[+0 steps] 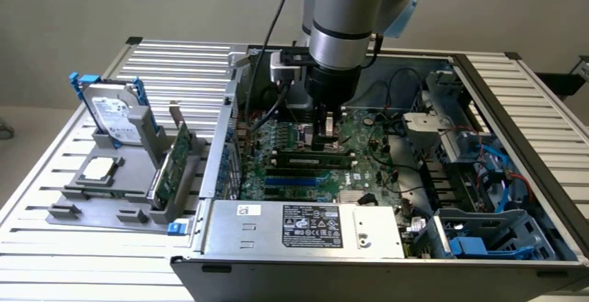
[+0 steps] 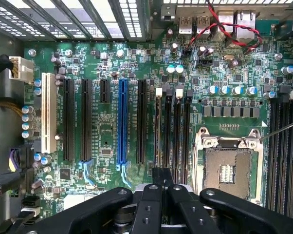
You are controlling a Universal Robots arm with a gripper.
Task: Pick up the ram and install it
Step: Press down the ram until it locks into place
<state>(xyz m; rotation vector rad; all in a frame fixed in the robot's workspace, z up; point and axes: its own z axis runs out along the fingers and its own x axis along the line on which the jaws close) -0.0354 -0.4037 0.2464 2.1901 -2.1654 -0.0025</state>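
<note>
Robot arm reaches down into open PC case (image 1: 515,88) on slatted bench (image 1: 175,61). Gripper (image 1: 324,135) hangs over the mobo's memory slots (image 2: 172,131), jaws pinched thin on the ram (image 1: 316,156), lined up w/ the slots for seating.

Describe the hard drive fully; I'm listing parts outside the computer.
The hard drive is a silver metal slab with a white and blue label, framed by a blue plastic carrier whose ends stick up above it. It stands on edge, leaning slightly, in a slot of the grey holder on the slatted table, at the exterior view's left of the open computer case.
</note>
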